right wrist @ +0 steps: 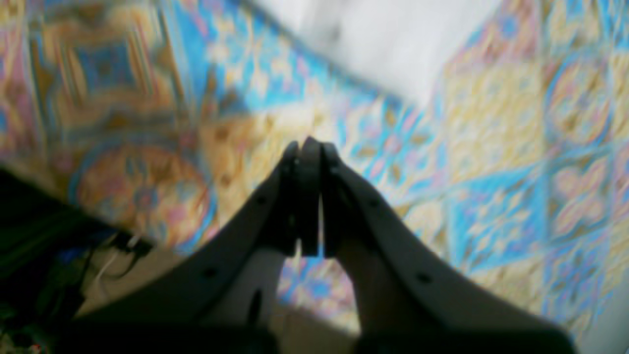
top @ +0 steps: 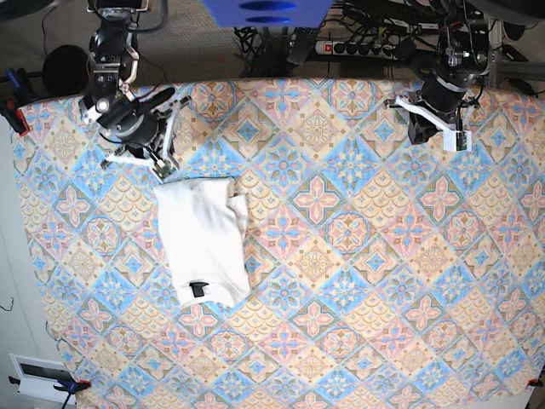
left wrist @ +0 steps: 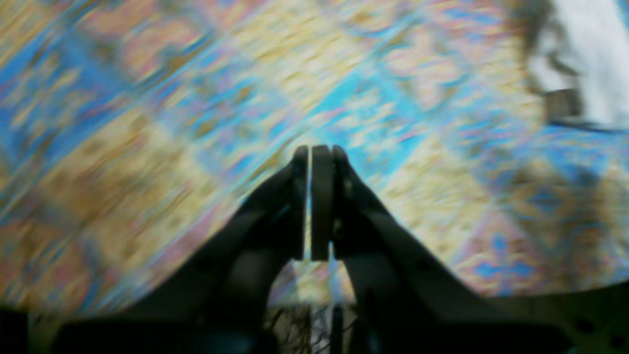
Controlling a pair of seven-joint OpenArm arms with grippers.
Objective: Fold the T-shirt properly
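Note:
The T-shirt [top: 204, 243] lies as a folded white bundle on the left half of the table, plain side up, with a small dark tag [top: 197, 290] near its front end. A blurred piece of the T-shirt [right wrist: 393, 44] shows at the top of the right wrist view, and the T-shirt [left wrist: 589, 49] fills the upper right corner of the left wrist view. My right gripper [right wrist: 307, 142] is shut and empty; in the base view the right gripper [top: 162, 168] hovers just behind the shirt's back edge. My left gripper [left wrist: 314, 150] is shut and empty, and the left gripper [top: 419, 132] sits far off at the back right.
A blue, orange and pink patterned cloth [top: 358, 256] covers the whole table. Behind the back edge lie a power strip and cables [top: 366, 38]. A clamp [top: 13, 111] grips the left edge. The two arm bases stand at the back corners.

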